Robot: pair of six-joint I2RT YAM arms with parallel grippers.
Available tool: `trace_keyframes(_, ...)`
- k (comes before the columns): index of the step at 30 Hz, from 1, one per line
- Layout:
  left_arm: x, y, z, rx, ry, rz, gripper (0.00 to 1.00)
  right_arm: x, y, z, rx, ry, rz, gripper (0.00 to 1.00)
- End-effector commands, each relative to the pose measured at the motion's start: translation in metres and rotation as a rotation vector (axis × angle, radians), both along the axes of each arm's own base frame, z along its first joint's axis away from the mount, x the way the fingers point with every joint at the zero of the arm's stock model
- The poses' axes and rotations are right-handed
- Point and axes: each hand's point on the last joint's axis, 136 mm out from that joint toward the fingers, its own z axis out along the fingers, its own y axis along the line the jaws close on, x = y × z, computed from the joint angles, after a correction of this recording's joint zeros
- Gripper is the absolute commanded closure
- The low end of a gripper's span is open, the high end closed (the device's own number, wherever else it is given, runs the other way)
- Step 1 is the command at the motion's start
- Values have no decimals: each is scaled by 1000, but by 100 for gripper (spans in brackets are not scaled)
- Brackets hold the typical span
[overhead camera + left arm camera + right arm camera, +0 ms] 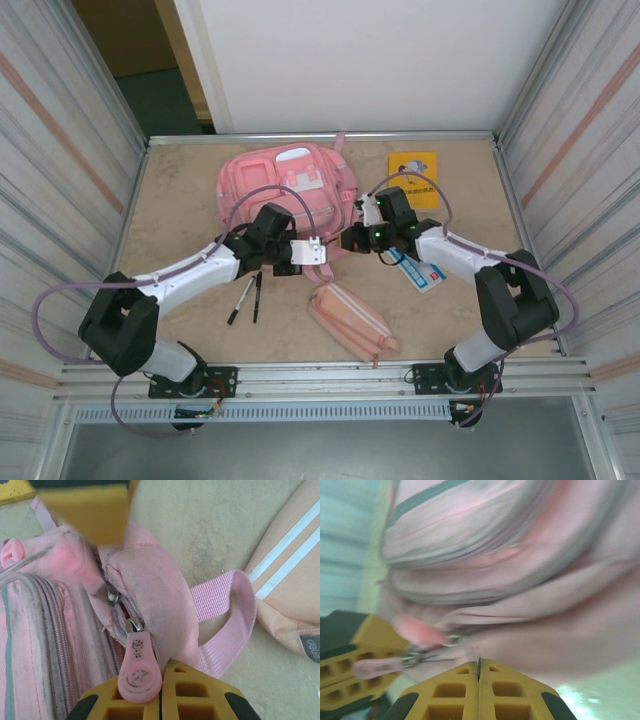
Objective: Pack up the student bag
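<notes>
1. The student bag (290, 185), a large soft pink fabric backpack with pale patches, is lying flat on the beige tabletop (180, 200). It is sitting directly ahead of both grippers, with its near corner meeting their tips.
2. A rubbery pink zipper pull (137, 672) stamped with a star is hanging from a metal slider at that corner. It is lying face-up across the tip of the left gripper (162, 670).
3. The left gripper is showing its yellow fingers pressed together with only a hairline seam between them. I cannot tell whether the pull's edge is caught in that seam.
4. The right gripper (479, 666) is facing the left one across the same corner. Its fingers are likewise pressed together, nosing against blurred pink fabric.
5. A pink webbing strap (225, 625) is looping out just right of the left gripper's fingers.
6. A peach-pink oblong pencil case (352, 320) with white stripes is lying behind both grippers, near the strap.
7. Two black pens (246, 297) are lying behind the left gripper.
8. A white-and-blue card (427, 272) is lying under the right arm.
9. A yellow card (413, 166) is lying beyond the right gripper, beside the bag.
</notes>
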Motion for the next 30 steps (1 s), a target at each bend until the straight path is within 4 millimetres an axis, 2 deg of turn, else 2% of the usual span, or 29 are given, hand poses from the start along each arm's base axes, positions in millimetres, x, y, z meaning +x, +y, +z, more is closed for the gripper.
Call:
trace_keyframes(1,8,2,24,-8,-74,-8,100,25,-41,0,-116,-116,-176,100)
trace_keyframes(4,3,1,30,-20,-77,-38,100,30,-50,4,-129,-171,-213,100)
trace_keyframes(7,-3,-4,41,-83,-104,-69,100,25,-37,16,-53,-152,-144,98)
trace_keyframes(8,-5,-6,43,-102,-113,-80,100,19,-27,21,-11,-122,-90,85)
trace_keyframes(9,-6,-7,43,-110,-114,-86,100,16,-18,28,18,-102,-50,76)
trace_keyframes(10,-7,-7,43,-113,-106,-91,100,10,-10,32,29,-82,-13,68)
trace_keyframes(11,-8,-8,43,-112,-94,-95,100,5,-2,34,25,-75,20,63)
trace_keyframes(13,-10,-8,42,-112,-77,-94,100,-5,8,36,-9,-84,78,59)
trace_keyframes(18,-9,-9,39,-121,-78,-92,100,-17,19,31,-36,-91,142,58)
trace_keyframes(20,-2,-7,39,-125,-86,-39,89,-18,19,29,-25,-77,149,59)
trace_keyframes(22,8,1,35,-99,-103,39,54,-19,15,29,-32,-87,150,59)
trace_keyframes(23,11,6,34,-79,-102,70,45,-19,12,29,-48,-97,145,59)
trace_keyframes(27,-3,26,30,-8,-22,113,40,-21,-8,23,-159,-137,125,56)
trace_keyframes(30,-8,35,33,-44,10,125,40,-23,-23,18,-200,-156,90,52)
